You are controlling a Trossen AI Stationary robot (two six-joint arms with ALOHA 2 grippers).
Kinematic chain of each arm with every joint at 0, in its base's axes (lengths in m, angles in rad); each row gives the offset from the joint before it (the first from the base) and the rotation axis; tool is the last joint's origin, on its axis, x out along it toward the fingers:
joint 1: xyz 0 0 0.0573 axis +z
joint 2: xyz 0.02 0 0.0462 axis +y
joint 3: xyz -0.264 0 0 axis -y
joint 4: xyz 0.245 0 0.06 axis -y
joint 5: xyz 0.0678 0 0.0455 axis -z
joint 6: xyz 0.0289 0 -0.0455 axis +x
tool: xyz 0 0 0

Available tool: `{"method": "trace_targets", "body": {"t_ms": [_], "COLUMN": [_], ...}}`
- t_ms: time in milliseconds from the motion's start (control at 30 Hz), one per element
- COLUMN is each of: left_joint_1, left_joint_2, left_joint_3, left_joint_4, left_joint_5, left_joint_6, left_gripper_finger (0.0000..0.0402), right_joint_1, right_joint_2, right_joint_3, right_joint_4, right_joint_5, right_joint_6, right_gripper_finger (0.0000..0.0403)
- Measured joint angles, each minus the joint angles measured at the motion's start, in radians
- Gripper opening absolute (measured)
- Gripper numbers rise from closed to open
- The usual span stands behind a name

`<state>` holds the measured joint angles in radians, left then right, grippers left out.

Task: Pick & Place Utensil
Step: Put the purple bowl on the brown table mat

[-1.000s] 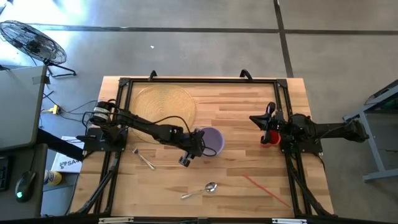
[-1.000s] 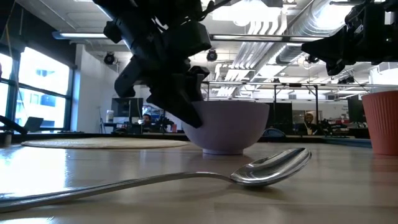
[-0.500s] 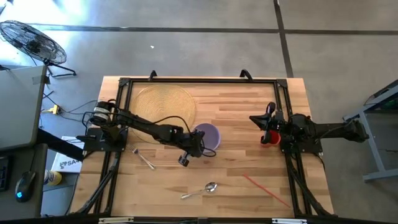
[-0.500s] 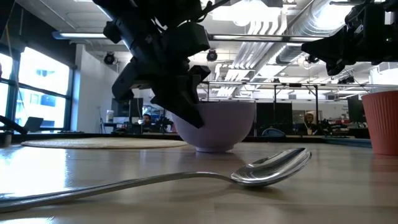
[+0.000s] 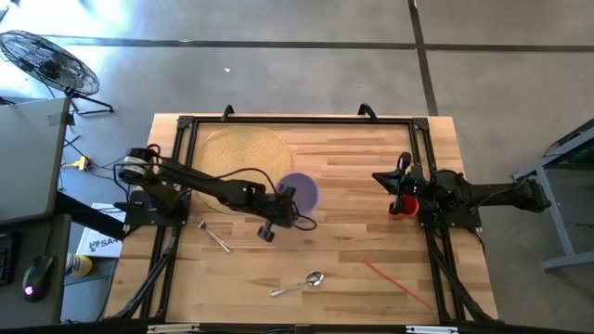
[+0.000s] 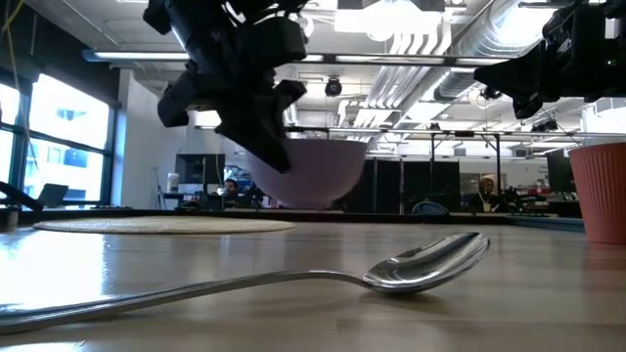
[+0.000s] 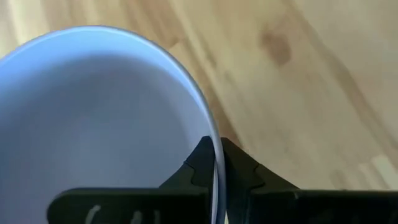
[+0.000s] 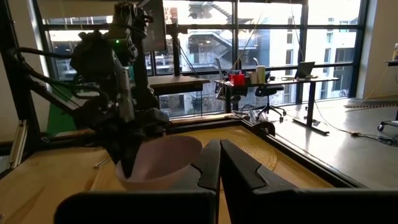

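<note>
A lavender bowl (image 5: 299, 192) (image 6: 311, 171) hangs above the table's middle, held by my left gripper (image 5: 282, 201) (image 7: 217, 167), which is shut on its rim. A metal spoon (image 5: 299, 283) (image 6: 421, 264) lies flat near the table's near edge. A small fork (image 5: 216, 237) lies to the left of it. My right gripper (image 5: 390, 178) (image 8: 219, 155) waits shut above the table's right side, beside a red cup (image 5: 401, 205) (image 6: 599, 191). My left gripper pinches the bowl's rim (image 7: 215, 146) on its near-left side, one finger (image 7: 198, 163) inside the bowl and one (image 7: 239, 165) outside. The fingers slant down from the near left. The bowl is lifted clear of the table, about upright.
A round woven mat (image 5: 246, 153) lies at the far left of the table. A thin red stick (image 5: 394, 278) lies near the near right corner. A black frame (image 5: 297, 121) runs around the table's edges. Bare wood shows between the spoon and the bowl.
My left gripper has risen and moved toward the table's far left, after shutting on the bowl's rim. The bowl, which stood on the table a second ago, is now lifted clear and sits closer to the woven mat.
</note>
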<state>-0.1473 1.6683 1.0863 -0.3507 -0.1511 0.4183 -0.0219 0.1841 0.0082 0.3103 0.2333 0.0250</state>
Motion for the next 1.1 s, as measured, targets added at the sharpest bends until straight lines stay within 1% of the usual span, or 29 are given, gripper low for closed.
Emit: {"method": "trace_targets", "body": {"t_ms": [133,267,433,533,667,800,933,1100], "left_joint_1": [0.036,0.103,0.191,0.239,0.31,0.37,0.411,0.444], "left_joint_2": [-0.056,-0.101,-0.145,-0.193,-0.303,-0.406,-0.471,-0.501], "left_joint_3": [0.0,0.0,-0.001,-0.052,-0.163,-0.234,-0.267,-0.273], "left_joint_4": [-0.079,-0.157,-0.23,-0.223,-0.22,-0.235,-0.289,-0.335], "left_joint_5": [-0.016,-0.022,-0.063,-0.065,-0.065,-0.052,-0.038,-0.039], "left_joint_6": [-0.039,-0.072,-0.14,-0.172,-0.242,-0.309,-0.349,-0.347], "left_gripper_finger": [0.0007,0.0007,0.0007,0.0007,0.0007,0.0007,0.0007,0.0007], "right_joint_1": [0.0,0.0,0.0,0.0,0.0,0.0,0.0,0.0], "right_joint_2": [0.0,0.0,0.0,0.0,0.0,0.0,0.0,0.0], "right_joint_3": [0.0,0.0,0.0,0.0,0.0,0.0,0.0,0.0], "right_joint_4": [0.0,0.0,0.0,0.0,0.0,0.0,0.0,0.0], "right_joint_5": [0.0,0.0,0.0,0.0,0.0,0.0,0.0,0.0], "right_joint_6": [0.0,0.0,0.0,0.0,0.0,0.0,0.0,0.0], "right_gripper_finger": [0.0001,0.0004,0.0003,0.0001,0.0003,0.0005,0.0001,0.0003]}}
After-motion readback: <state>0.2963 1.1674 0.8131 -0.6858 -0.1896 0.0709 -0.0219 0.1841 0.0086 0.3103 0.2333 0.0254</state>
